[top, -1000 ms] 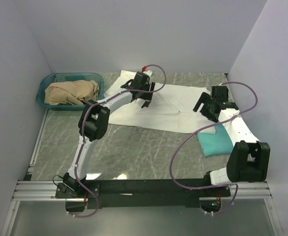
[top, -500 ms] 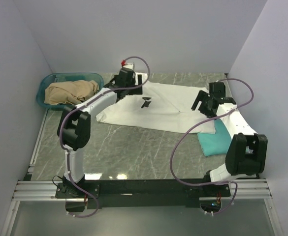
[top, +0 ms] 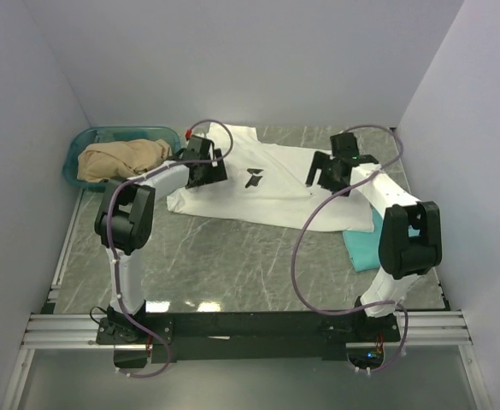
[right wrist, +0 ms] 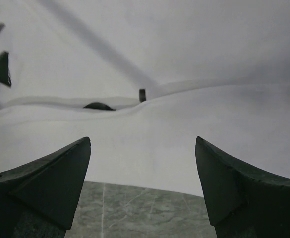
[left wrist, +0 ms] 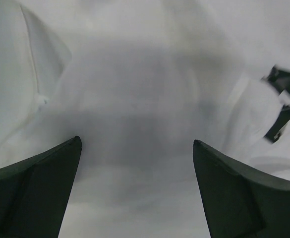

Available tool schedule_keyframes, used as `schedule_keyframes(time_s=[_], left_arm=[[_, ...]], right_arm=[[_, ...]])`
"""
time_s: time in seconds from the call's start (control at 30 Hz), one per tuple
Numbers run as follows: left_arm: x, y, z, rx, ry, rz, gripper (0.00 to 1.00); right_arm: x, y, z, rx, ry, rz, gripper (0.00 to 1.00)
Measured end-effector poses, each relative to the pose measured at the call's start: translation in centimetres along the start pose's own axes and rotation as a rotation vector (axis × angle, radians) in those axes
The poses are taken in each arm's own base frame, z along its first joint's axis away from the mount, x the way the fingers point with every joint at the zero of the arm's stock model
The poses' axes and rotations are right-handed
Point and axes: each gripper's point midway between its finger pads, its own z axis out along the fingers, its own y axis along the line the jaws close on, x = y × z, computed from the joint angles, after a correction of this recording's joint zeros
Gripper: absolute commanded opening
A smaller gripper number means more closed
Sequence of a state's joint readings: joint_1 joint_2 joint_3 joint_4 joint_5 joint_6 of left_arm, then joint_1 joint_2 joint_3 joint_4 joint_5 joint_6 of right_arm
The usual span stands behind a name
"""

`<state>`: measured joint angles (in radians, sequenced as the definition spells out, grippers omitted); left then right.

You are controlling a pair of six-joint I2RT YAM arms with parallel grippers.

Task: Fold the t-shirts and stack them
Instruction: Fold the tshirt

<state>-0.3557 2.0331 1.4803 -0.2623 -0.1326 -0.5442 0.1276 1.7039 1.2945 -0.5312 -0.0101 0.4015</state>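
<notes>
A large white t-shirt [top: 275, 192] lies spread across the far half of the table, its small black print [top: 255, 178] facing up. My left gripper [top: 203, 171] hangs open just over the shirt's left part, with only white cloth [left wrist: 135, 89] between the fingers; the print [left wrist: 282, 104] shows at the right of the left wrist view. My right gripper [top: 326, 177] is open above the shirt's right part, over a cloth edge [right wrist: 149, 148] and bare table [right wrist: 149, 213]. A folded teal t-shirt [top: 362, 250] lies at the right, partly hidden by the right arm.
A teal plastic basket [top: 72, 162] holding a tan cloth [top: 121, 158] stands at the far left corner. Walls close in the left, back and right. Purple cables loop over the table from both arms.
My left gripper opened and swung left off the shirt's middle, uncovering the black print. My right gripper moved left and further onto the shirt, still open.
</notes>
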Motion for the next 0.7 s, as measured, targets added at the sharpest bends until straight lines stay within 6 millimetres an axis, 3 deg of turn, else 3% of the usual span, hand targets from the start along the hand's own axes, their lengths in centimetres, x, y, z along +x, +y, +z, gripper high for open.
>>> schedule_keyframes(time_s=[0.1, 0.2, 0.33, 0.47, 0.7], left_arm=[[3.6, 0.7, 0.4, -0.012, 0.070, -0.001, 0.99], [3.8, 0.3, -0.6, 0.011, 0.057, -0.025, 0.99], [5.3, 1.3, -1.8, 0.003, 0.066, -0.058, 0.99], [6.2, 1.9, -2.7, 0.001, 0.061, -0.083, 0.99], [8.2, 2.6, -4.7, -0.015, 0.051, -0.103, 0.99]], right_arm=[[3.2, 1.1, 1.5, -0.012, 0.075, -0.035, 0.92], [5.8, 1.1, 3.0, 0.001, 0.145, -0.044, 0.92], [8.8, 0.7, 4.9, 0.037, 0.212, -0.068, 0.92], [9.3, 1.2, 4.7, 0.028, 0.187, -0.076, 0.92], [10.9, 0.4, 3.5, 0.022, 0.169, -0.059, 0.92]])
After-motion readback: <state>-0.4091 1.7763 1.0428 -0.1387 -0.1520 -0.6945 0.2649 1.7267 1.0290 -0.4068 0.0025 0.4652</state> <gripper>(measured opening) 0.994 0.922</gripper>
